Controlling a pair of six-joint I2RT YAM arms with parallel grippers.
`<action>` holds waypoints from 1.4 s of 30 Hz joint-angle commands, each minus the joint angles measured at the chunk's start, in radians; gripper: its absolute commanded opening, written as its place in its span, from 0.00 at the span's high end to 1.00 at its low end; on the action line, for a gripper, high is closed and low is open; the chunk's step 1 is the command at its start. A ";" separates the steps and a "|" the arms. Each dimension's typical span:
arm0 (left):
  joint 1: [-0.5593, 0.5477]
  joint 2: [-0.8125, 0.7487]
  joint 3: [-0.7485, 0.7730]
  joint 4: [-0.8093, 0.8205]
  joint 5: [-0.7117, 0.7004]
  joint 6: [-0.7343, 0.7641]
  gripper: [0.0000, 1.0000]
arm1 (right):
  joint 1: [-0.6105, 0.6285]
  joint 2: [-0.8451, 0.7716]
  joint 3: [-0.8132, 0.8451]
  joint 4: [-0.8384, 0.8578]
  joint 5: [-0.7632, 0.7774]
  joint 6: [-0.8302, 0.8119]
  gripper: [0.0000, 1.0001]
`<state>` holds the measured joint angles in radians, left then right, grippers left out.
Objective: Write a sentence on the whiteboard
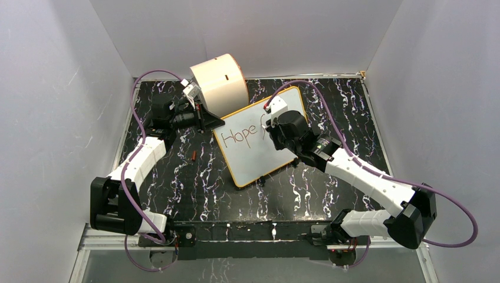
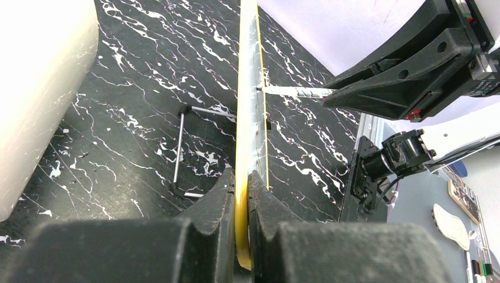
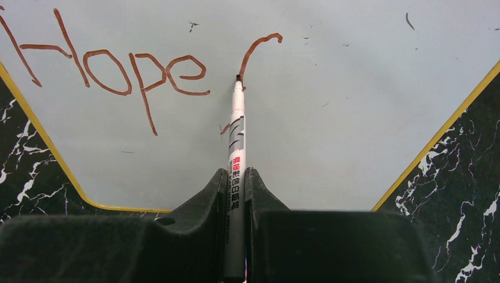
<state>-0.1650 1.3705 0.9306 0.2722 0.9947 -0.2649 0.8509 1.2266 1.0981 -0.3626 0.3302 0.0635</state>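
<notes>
The whiteboard (image 1: pixel 253 150) lies tilted in the middle of the table, white with an orange-tan rim. It bears the red-brown word "Hope" (image 1: pixel 236 134) and the start of one more letter; the same lettering shows in the right wrist view (image 3: pixel 112 65). My left gripper (image 1: pixel 207 120) is shut on the board's left rim (image 2: pixel 244 194), seen edge-on. My right gripper (image 1: pixel 272 125) is shut on a white marker (image 3: pixel 237 147), whose tip (image 3: pixel 238 78) touches the board on a curved stroke (image 3: pixel 256 50).
A cream cylinder drum (image 1: pixel 219 82) stands behind the board at the back. A small red-brown cap (image 1: pixel 194 155) lies on the black marbled table left of the board. A thin silver-grey wire stand (image 2: pixel 180 147) lies under the board. Grey walls close in on three sides.
</notes>
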 commanded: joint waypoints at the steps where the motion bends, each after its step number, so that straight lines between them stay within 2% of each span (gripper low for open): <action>1: -0.031 0.029 -0.002 -0.071 -0.005 0.064 1.00 | -0.002 0.002 0.014 0.073 0.007 -0.015 1.00; 20: -0.031 0.030 -0.001 -0.073 -0.006 0.065 1.00 | -0.004 0.011 0.019 0.061 -0.031 -0.025 1.00; 33: -0.031 0.031 -0.002 -0.073 -0.003 0.065 1.00 | -0.014 0.014 0.014 0.044 0.089 -0.013 1.00; 42: -0.031 0.034 -0.001 -0.073 -0.003 0.065 1.00 | -0.021 0.004 0.010 0.042 0.071 -0.009 1.00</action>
<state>-0.1650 1.3716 0.9314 0.2687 0.9943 -0.2646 0.8410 1.2343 1.0981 -0.3573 0.3832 0.0494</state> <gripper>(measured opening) 0.053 0.198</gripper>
